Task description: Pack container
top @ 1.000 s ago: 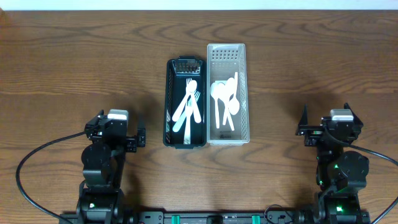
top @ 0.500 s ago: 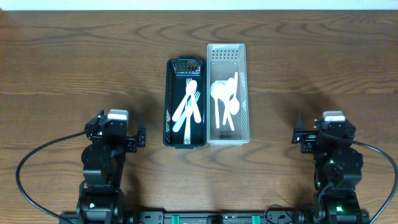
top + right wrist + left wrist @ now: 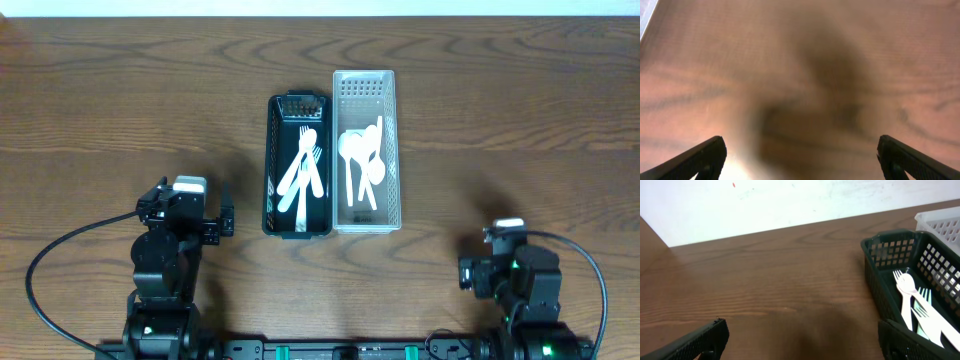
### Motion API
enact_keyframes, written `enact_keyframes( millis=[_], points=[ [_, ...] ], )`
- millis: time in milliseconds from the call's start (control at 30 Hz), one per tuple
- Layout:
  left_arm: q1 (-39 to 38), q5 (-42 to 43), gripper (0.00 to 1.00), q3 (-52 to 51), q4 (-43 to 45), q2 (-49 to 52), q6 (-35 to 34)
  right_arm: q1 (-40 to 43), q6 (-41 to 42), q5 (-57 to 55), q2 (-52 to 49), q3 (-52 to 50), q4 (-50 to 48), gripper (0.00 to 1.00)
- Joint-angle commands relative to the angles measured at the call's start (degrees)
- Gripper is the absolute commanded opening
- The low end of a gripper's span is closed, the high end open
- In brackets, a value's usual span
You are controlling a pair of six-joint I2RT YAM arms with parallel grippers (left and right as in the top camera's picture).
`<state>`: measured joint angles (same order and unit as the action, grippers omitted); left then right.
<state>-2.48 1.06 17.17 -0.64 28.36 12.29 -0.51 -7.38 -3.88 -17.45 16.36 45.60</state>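
A black basket (image 3: 272, 170) in the middle of the table holds white forks (image 3: 303, 170). Touching its right side, a white basket (image 3: 396, 150) holds white spoons (image 3: 360, 165). The black basket (image 3: 875, 275) and the forks (image 3: 912, 307) also show at the right of the left wrist view, with a corner of the white basket (image 3: 940, 220). My left gripper (image 3: 800, 347) is open and empty, raised at the front left (image 3: 222, 220). My right gripper (image 3: 800, 160) is open and empty over bare wood at the front right (image 3: 470, 275).
The table top (image 3: 120, 100) is dark wood. Black cables (image 3: 50, 255) loop beside both arm bases at the front edge. A white wall (image 3: 765, 200) stands behind the table's far edge.
My right arm has drawn back toward the front edge and lowered, its wrist view now blurred over bare wood. The left arm and both baskets have not moved.
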Motion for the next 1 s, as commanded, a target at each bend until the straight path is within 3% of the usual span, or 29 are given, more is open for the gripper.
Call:
enact_keyframes(
  millis=[0,200,400,633,967],
  points=[
    [-0.22,-0.87,0.98,-0.24,0.24,-0.37,0.76,-1.29,-0.42,-0.46,6.14,0.11,4.13,0.99],
    [-0.22,-0.87,0.98,-0.24,0.24,-0.37,0.76,-2.95,-0.42,0.35,16.46,0.11,6.14,0.99],
    [-0.22,-0.87,0.98,-0.24,0.24,-0.37,0.76,-6.32,-2.25,1.86,17.16,-2.8,-19.85,0.99],
    [-0.22,-0.87,0.98,-0.24,0.24,-0.37,0.76,-5.88,-4.92,1.2,17.16,-16.41,-45.22,0.99],
    [-0.22,-0.87,0.98,-0.24,0.24,-0.37,0.76,-5.46,-4.68,2.58,17.18,-16.04,-41.46,0.99]
  ],
)
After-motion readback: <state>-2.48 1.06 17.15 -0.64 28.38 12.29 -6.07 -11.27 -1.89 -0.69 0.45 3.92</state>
